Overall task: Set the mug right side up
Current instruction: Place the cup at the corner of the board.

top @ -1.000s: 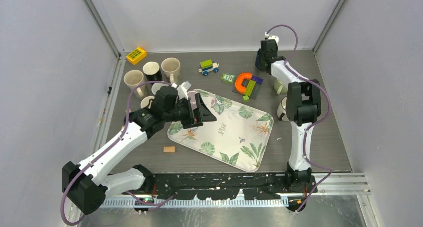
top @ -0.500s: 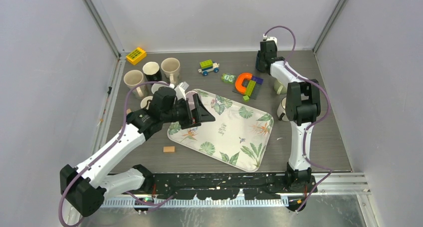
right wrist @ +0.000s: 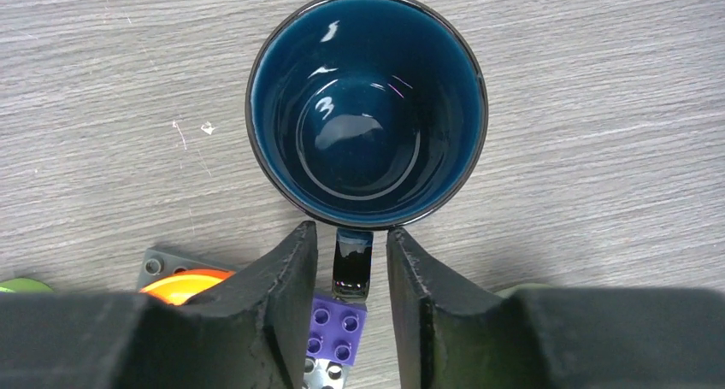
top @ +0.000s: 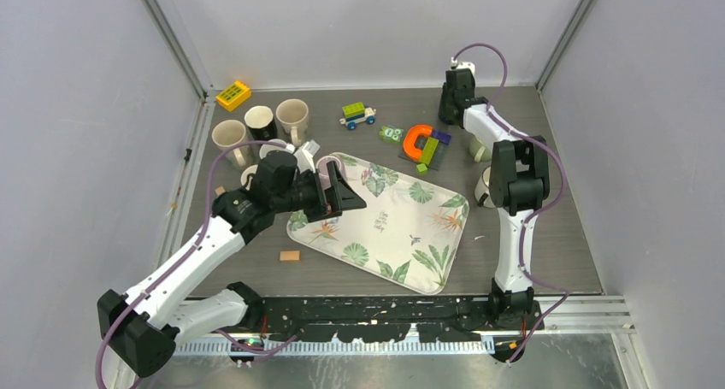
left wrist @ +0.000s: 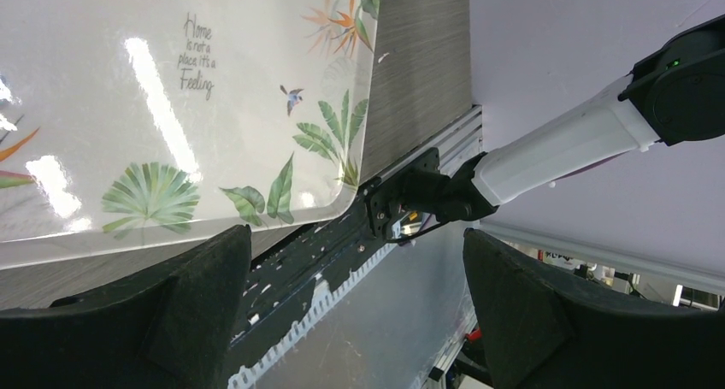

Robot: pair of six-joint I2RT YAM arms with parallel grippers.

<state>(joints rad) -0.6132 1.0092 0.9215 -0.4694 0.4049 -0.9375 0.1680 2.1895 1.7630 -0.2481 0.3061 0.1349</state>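
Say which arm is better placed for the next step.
Right. The right gripper straddles the handle of the upright blue mug; probably it need only back away. The left gripper hangs open over the tray.

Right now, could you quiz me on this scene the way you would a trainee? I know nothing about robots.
1. True or false: the blue mug stands mouth up on the table.
2. Which part of the mug sits between the right pincer's fingers? A: the rim. B: the handle. C: the base.
3. Fill in: the left pincer is wide open and holds nothing. It hangs over one end of the leaf-patterned ____.

Key
1. True.
2. B. The handle sits between them with a slim gap on each side.
3. tray.
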